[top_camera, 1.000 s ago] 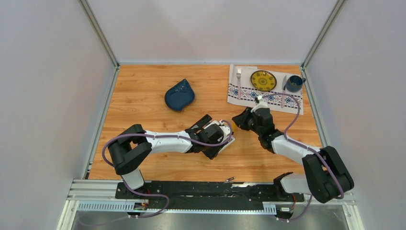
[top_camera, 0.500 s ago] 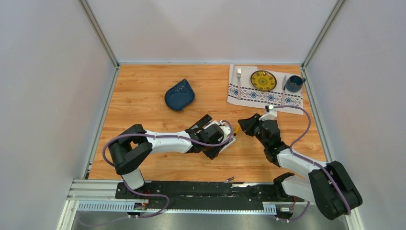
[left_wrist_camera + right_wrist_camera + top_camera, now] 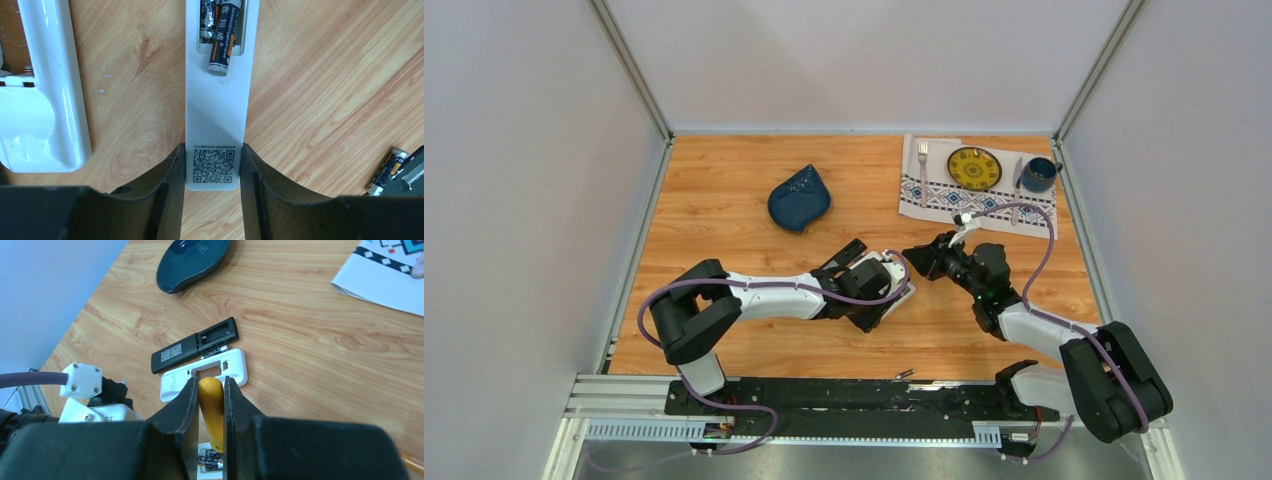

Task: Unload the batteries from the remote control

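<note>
Left jaws pinched the remote (image 3: 215,125) by its near end; right jaws clamped a screwdriver (image 3: 212,405) above it. Farther along the remote, batteries (image 3: 223,37) sat in its open bay, one poking out. Another battery (image 3: 387,171) lay right of the remote on the surface (image 3: 310,75).

Four batteries (image 3: 224,37), three remotes (image 3: 215,115), one screwdriver (image 3: 212,405)

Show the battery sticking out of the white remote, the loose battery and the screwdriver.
protruding battery (image 3: 220,46): left wrist view, label.
loose battery (image 3: 386,171): left wrist view, mid-body.
screwdriver (image 3: 212,407): right wrist view, orange handle.
</note>
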`<act>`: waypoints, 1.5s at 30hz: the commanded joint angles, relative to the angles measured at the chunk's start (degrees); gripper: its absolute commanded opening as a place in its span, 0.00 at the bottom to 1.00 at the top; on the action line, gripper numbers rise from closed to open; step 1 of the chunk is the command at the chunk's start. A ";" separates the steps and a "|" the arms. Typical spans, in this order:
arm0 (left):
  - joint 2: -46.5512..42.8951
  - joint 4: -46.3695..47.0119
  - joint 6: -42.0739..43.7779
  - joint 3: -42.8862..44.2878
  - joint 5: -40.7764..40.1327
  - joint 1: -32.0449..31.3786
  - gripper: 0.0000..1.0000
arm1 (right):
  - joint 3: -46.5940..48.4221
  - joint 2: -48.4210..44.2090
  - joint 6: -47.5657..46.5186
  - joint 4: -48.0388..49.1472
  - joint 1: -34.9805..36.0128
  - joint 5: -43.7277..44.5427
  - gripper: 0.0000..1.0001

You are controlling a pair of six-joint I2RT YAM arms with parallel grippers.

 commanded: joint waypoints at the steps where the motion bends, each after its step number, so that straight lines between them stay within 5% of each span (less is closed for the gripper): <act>1: 4.18 -2.36 -2.08 -3.63 3.01 -0.51 0.00 | 3.58 -1.22 3.27 5.41 0.93 -12.43 0.00; 11: 4.09 -2.19 -2.43 -3.99 2.93 -0.43 0.00 | -2.58 -4.83 25.51 13.41 -10.14 -2.33 0.00; 45: 3.47 -7.01 0.20 0.23 -0.67 -0.51 0.01 | 3.05 -10.10 13.74 -9.26 -10.15 -1.98 0.00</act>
